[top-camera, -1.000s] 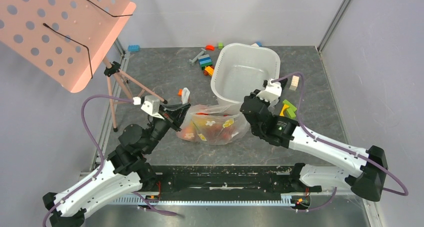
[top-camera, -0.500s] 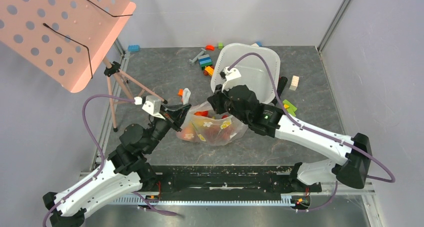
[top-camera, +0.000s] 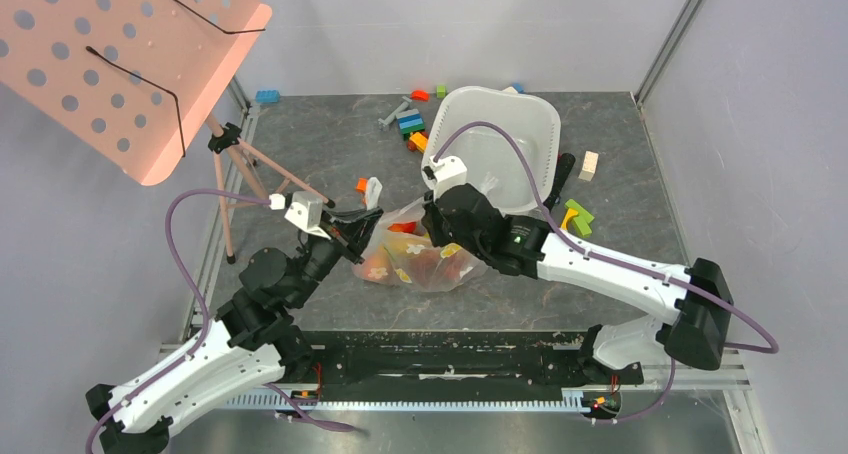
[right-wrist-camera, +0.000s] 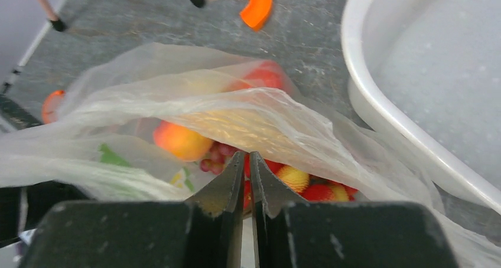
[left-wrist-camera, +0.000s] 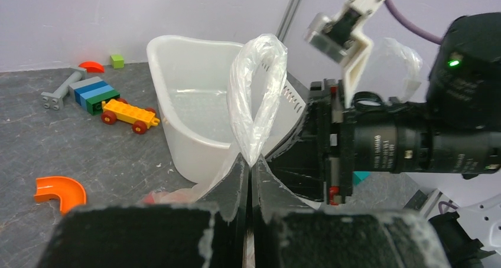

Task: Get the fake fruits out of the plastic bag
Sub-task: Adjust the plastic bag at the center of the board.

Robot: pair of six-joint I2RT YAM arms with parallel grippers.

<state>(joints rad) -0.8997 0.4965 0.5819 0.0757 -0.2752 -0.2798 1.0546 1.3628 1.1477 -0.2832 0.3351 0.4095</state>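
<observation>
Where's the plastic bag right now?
Top view: the plastic bag lies mid-table, just in front of the white basin, its handle pinched by the left hand.

No words, numbers or signs can be read in any view. In the left wrist view there is some tiny pale print on the black round part of the right arm (left-wrist-camera: pixel 390 147), but it is too small to make out.
</observation>
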